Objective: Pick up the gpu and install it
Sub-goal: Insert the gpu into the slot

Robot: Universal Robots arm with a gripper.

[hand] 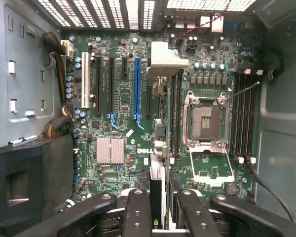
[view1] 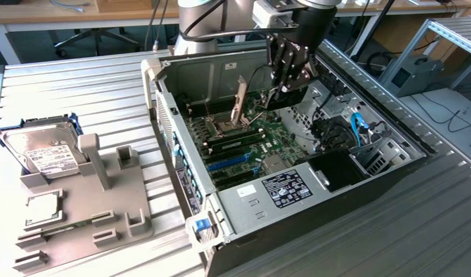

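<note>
Black pincer grips the thin black gpu edge-on above the motherboard.

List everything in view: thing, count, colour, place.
case: one, black, open, on the table
table: one, grey ribbed metal, under everything
motherboard: one, green, inside the case
slot: one, blue, on the motherboard
socket: one, silver-framed, on the motherboard
tray: one, grey, on the exterior view's left of the case
hard drive: one, silver, at the tray's far end
gpu: one, black, above the motherboard
gripper: one, black, shut on the gpu
</note>
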